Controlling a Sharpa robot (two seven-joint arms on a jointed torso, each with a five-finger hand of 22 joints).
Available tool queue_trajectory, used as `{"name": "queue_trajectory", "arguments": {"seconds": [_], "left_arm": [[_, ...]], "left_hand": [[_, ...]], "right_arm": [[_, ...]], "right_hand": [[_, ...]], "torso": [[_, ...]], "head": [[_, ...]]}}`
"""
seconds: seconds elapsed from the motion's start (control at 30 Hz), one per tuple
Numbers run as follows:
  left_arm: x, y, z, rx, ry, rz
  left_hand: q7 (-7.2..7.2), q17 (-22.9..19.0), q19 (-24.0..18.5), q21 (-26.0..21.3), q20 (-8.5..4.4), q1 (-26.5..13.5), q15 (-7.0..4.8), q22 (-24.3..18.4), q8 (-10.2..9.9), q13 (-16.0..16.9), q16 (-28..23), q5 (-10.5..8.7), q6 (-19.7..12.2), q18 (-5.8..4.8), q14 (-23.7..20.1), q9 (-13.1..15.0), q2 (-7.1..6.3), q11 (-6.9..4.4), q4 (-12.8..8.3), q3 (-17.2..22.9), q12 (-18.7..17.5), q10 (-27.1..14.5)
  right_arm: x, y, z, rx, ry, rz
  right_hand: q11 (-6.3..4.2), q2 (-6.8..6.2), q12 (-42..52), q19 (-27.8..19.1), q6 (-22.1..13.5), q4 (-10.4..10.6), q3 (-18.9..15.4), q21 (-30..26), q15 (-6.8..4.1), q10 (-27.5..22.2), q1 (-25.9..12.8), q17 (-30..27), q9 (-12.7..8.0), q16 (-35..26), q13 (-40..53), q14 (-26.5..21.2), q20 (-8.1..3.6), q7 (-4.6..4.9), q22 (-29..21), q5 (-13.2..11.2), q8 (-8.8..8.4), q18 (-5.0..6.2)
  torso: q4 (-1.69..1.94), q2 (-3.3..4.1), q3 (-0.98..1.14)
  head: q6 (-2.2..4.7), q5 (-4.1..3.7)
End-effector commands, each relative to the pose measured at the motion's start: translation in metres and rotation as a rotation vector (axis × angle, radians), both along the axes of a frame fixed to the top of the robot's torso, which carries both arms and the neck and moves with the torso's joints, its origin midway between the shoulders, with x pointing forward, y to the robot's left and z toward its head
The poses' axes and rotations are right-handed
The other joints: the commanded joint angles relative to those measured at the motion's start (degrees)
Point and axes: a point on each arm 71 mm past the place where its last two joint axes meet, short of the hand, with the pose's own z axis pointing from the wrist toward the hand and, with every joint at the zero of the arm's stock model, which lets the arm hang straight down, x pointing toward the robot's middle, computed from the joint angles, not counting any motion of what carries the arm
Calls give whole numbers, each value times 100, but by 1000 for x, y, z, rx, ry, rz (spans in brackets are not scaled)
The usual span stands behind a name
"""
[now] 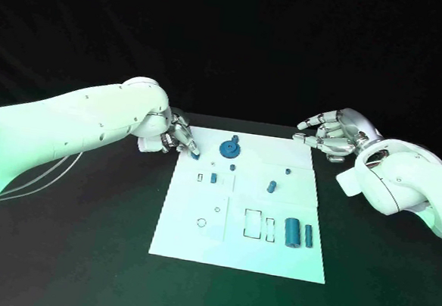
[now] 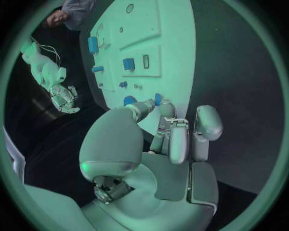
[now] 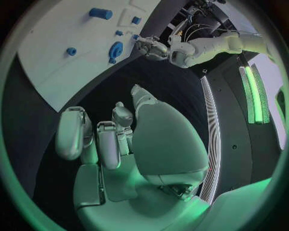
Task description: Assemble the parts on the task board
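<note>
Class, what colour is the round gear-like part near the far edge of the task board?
Blue; the gear-like part shows best in the head view.

A black table [image 1: 75, 256] is stretching out flat under a dark backdrop [image 1: 236, 40] that is hanging in soft folds behind it. Off to one side, a dark panel [image 3: 231, 130] is standing upright, with a bright vertical strip light [image 3: 256, 94] glowing along it and a pale ribbed band [image 3: 211, 134] running beside it.

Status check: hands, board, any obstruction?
Left hand pinches small blue part at white task board corner. Right hand empty, off board. No obstruction seen.
</note>
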Motion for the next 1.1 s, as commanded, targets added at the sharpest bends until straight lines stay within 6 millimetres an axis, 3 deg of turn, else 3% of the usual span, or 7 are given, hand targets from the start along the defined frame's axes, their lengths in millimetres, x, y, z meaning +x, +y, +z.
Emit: {"name": "queue_trajectory", "arguments": {"seconds": [0.03, 0.13, 0.27, 0.47, 0.5, 0.53, 1.1], "left_arm": [[-1, -1, 0, -22, 0, 5], [-1, -1, 1, -48, -3, 17], [-3, 0, 2, -90, -8, 34], [-10, 0, 4, -165, -4, 56], [-11, 0, 4, -174, -3, 58], [-13, 1, 5, -185, -3, 62], [-35, 6, -3, -174, 62, 49]], "left_hand": [[-19, 971, -3, 15, 23, -7, 1, 128, 249, -16, -12, 768, 16, 90, 417, 583, -27, -85, -387, 1109, -13, 78], [-33, 1005, 29, 42, 12, -86, -11, 172, 269, 34, 6, 1002, 58, 82, 432, 615, -69, -99, -450, 1164, 27, 140], [-95, 1134, 189, 173, -42, -275, -70, 385, 314, 284, 72, 1815, 231, 42, 489, 683, -219, -163, -596, 1229, 205, 399], [-184, 1232, 381, 328, -121, -463, -149, 646, 313, 581, 118, 2584, 444, -13, 529, 727, -353, -249, -718, 1219, 389, 706], [-197, 1249, 425, 363, -132, -496, -159, 708, 323, 649, 128, 2788, 484, -26, 536, 736, -379, -265, -721, 1202, 437, 762], [-233, 1280, 488, 415, -161, -569, -189, 795, 335, 762, 144, 3288, 551, -44, 547, 764, -396, -294, -720, 1102, 505, 857], [-312, 1423, 526, 443, -203, -788, -232, 849, 363, 1061, 217, 3474, 710, -55, 590, 810, -260, -356, -616, 1036, 701, 1070]], "right_arm": [[0, 1, 0, 0, -1, 4], [0, 0, 0, 1, -1, 3], [0, 0, 0, 1, -1, 2], [0, -1, 0, 0, -1, -1], [0, -2, 0, 0, -1, -2], [0, -2, 0, 0, -1, -3], [0, -4, 0, 0, -1, -7]], "right_hand": [[-5, -74, -63, -115, -58, 24, 176, -114, -30, -101, -147, 980, 25, -59, -17, 466, 2, 12, 253, 64, 96, 71], [-5, -70, -55, -115, -60, 27, 182, -119, -30, -95, -160, 981, 25, -59, -14, 467, 2, 11, 252, 70, 107, 71], [-5, -70, -55, -115, -60, 27, 182, -119, -30, -95, -160, 981, 25, -59, -14, 467, 2, 11, 252, 70, 107, 71], [-5, -70, -55, -115, -60, 27, 182, -119, -30, -95, -160, 981, 25, -59, -14, 467, 2, 11, 252, 70, 107, 71], [-5, -70, -55, -115, -60, 27, 182, -119, -30, -95, -160, 981, 25, -59, -14, 467, 2, 11, 252, 70, 107, 71], [-5, -70, -55, -115, -60, 27, 182, -119, -30, -95, -160, 981, 25, -59, -14, 467, 2, 11, 252, 70, 107, 71], [-5, -70, -55, -115, -60, 27, 182, -119, -30, -95, -160, 981, 25, -59, -14, 467, 2, 11, 252, 70, 107, 71]], "torso": [[-1, -3, 1], [-2, -7, 2], [-2, -5, 2], [1, -8, 2], [4, -7, 3], [2, -5, 4], [3, -7, 3]], "head": [[8, 10], [10, 18], [18, 25], [22, 35], [19, 32], [18, 35], [-15, 63]]}}
